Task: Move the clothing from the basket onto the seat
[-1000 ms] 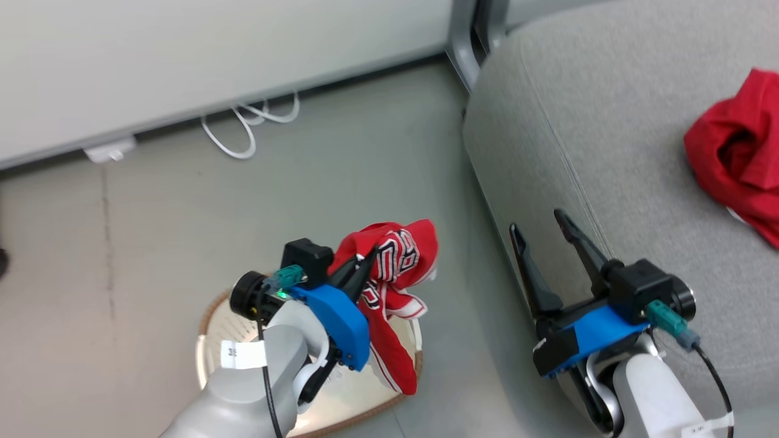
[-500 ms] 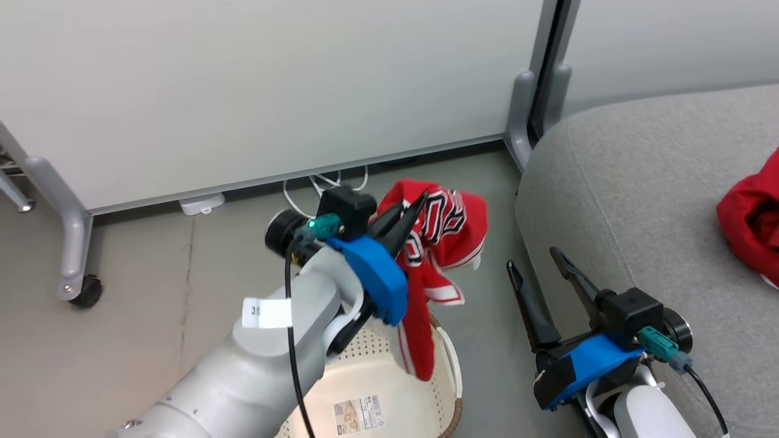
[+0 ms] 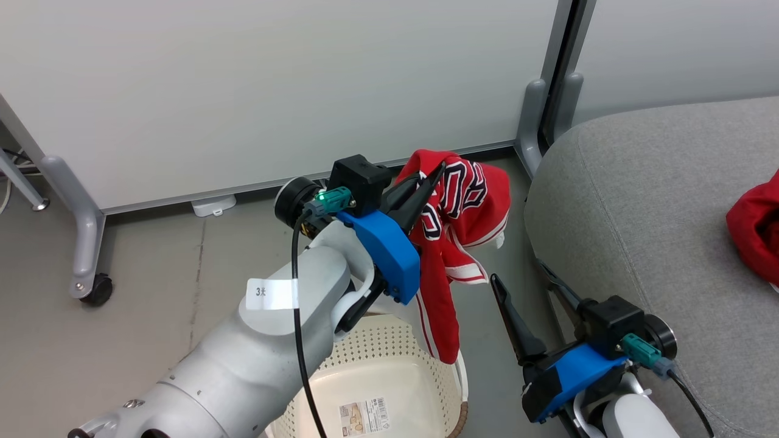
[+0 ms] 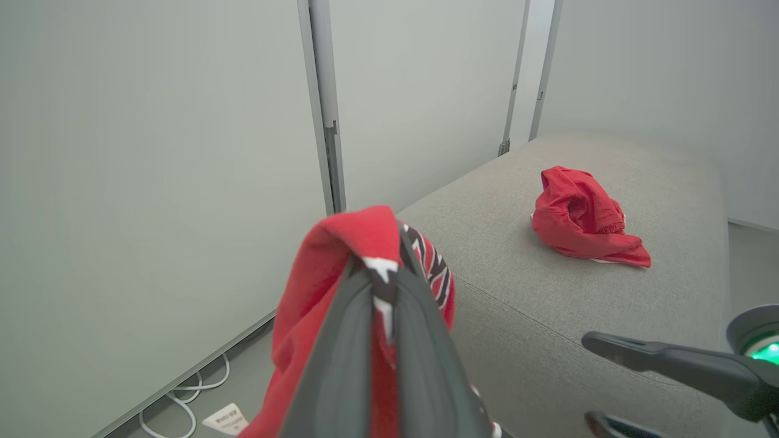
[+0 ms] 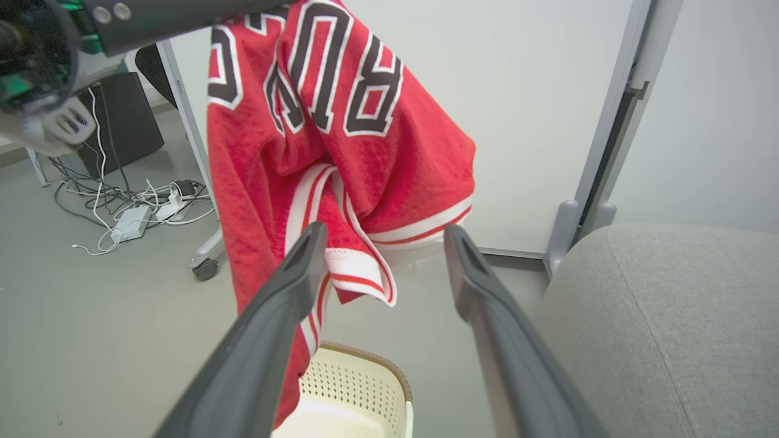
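My left gripper [image 3: 432, 179] is shut on the red lettered garment [image 3: 462, 213], which hangs from its fingers above the basket [image 3: 389, 340]. The garment's dark letters and white striped trim face the right wrist camera [image 5: 341, 140]. The cream basket holds nothing but its label. To the right lies the grey seat [image 3: 639, 201], with the second red garment [image 3: 758, 234] crumpled on it [image 4: 581, 219]. My right gripper [image 3: 517, 272] stands open beside the seat's edge, with nothing between its fingers [image 5: 384, 231]. In the left wrist view, red cloth is pinched between the closed left fingers [image 4: 341, 340].
White partition panels [image 3: 243, 91] stand behind, with a grey post [image 3: 535, 115] next to the seat and a wheeled foot [image 3: 91, 286] at the left. Cables and a power strip [image 5: 134, 213] lie on the grey floor.
The head camera has tilted up. My left gripper has lifted the lettered garment higher, clear of the basket. The right gripper has stayed open and has moved towards the lettered garment.
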Tool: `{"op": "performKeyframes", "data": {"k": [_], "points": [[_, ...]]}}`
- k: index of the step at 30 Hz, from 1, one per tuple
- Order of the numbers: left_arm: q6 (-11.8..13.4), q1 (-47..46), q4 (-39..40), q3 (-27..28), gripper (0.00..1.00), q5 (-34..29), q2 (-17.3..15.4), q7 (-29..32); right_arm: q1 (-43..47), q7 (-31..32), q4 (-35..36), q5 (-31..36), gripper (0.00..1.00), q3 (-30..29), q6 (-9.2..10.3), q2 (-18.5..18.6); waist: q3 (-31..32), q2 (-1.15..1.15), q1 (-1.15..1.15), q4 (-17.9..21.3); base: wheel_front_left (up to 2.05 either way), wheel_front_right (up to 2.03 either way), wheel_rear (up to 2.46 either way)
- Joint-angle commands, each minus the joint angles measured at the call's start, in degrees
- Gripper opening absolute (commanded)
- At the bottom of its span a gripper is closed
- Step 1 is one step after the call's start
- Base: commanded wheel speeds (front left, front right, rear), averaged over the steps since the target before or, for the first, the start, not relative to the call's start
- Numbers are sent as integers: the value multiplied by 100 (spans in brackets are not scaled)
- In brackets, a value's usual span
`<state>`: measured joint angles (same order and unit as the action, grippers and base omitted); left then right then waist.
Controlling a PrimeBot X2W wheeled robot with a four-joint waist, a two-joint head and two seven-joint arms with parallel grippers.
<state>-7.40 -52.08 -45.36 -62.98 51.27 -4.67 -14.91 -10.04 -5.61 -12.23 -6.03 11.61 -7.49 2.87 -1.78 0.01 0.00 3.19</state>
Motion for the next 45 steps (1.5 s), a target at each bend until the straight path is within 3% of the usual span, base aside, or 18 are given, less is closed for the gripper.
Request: {"op": "performKeyframes", "data": {"k": [1, 13, 22, 33, 34, 35, 36, 45], "points": [[-15, -38, -9, 17, 0, -27, 7, -41, 76, -5, 0, 29, 100, 30, -1, 2, -6, -1, 0, -2, 0, 0, 0], [-16, -47, -21, -147, 0, 85, 68, -41, -435, 25, -435, -332, 100, 760, -1, 3, -85, -1, 0, -94, 0, 0, 0], [-16, -145, 18, -295, 0, 184, 110, -37, -1290, -178, -1415, -912, 100, 1515, -1, 5, -188, -1, 0, -195, 0, 0, 0], [-16, -214, 48, -460, 0, 271, 135, -37, -2154, -612, -2640, -1411, 100, 1973, -1, 5, -213, -1, 0, -296, 0, 0, 0], [-16, -215, 48, -477, 0, 287, 135, -37, -2203, -619, -2728, -1491, 49, 2028, -1, 5, -209, -1, 0, -301, 0, 0, 0], [-16, -213, 51, -490, 0, 303, 136, -37, -2254, -641, -2806, -1544, 17, 2077, -1, 5, -203, -1, 0, -303, 0, 0, 0], [-16, -210, 54, -497, 0, 311, 137, -37, -2307, -665, -2876, -1594, 0, 2119, -1, 5, -200, -1, 0, -304, 0, 0, 0], [-16, -140, 59, -525, 0, 362, 116, -37, -2513, -866, -3300, -1841, 0, 2331, -1, 5, -135, -1, 0, -275, 0, 0, 0]]}}
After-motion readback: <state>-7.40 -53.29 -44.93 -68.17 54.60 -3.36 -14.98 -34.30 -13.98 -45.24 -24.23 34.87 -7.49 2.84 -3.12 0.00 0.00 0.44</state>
